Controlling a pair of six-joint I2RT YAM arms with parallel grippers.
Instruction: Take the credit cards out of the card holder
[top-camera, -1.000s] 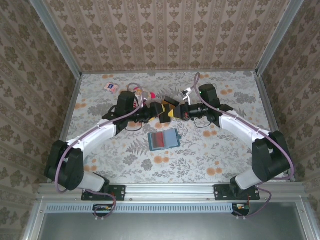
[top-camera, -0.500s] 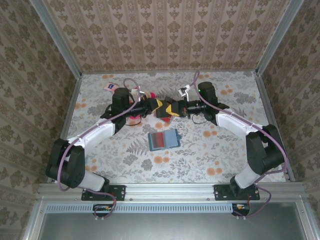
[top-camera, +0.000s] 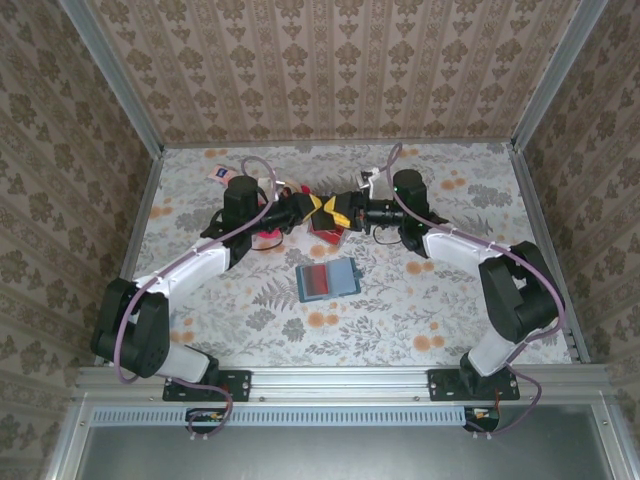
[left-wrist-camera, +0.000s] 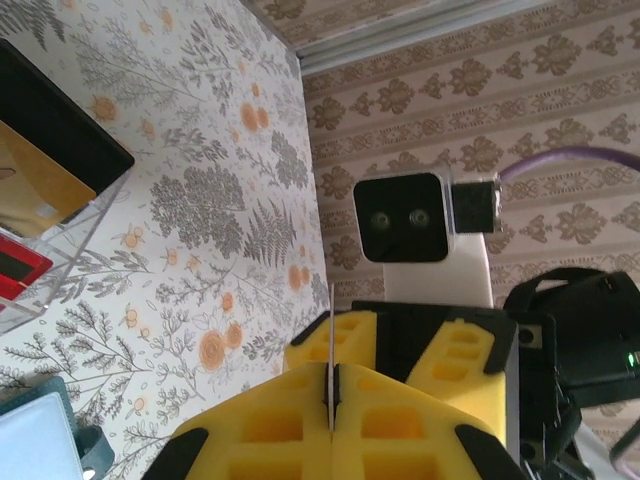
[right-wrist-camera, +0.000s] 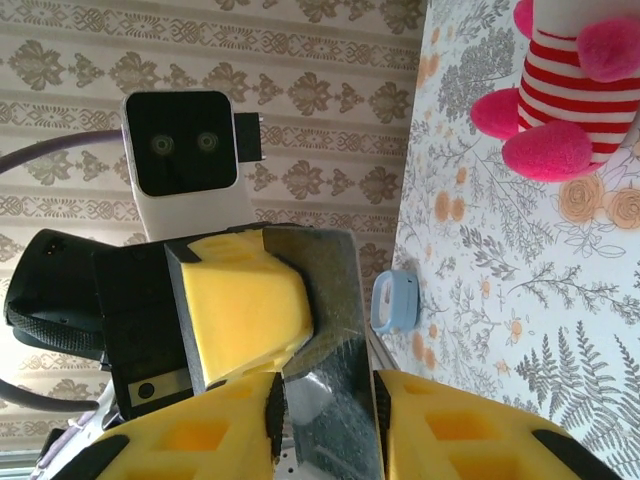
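The card holder (top-camera: 343, 276), a teal wallet, lies open mid-table with a red credit card (top-camera: 315, 281) in it; its pale inside (left-wrist-camera: 40, 440) shows in the left wrist view. Above the table behind it my two grippers meet tip to tip. My left gripper (top-camera: 316, 209) (left-wrist-camera: 331, 395) is shut on a thin dark credit card (left-wrist-camera: 330, 320), seen edge-on. That card (right-wrist-camera: 340, 300) also stands between the fingers of my right gripper (top-camera: 337, 215) (right-wrist-camera: 325, 425), whose jaws are apart.
A clear tray (left-wrist-camera: 85, 235) under the grippers holds black, gold and red cards. A pink, red-striped plush doll (right-wrist-camera: 570, 90) (top-camera: 268, 237) lies left of it. A white-pink packet (top-camera: 222, 174) sits at the back left. A small light-blue object (right-wrist-camera: 395, 300) lies near the table edge.
My left gripper has closed on the dark card. The right jaws, shut on it before, have parted. Both grippers have shifted slightly toward the back.
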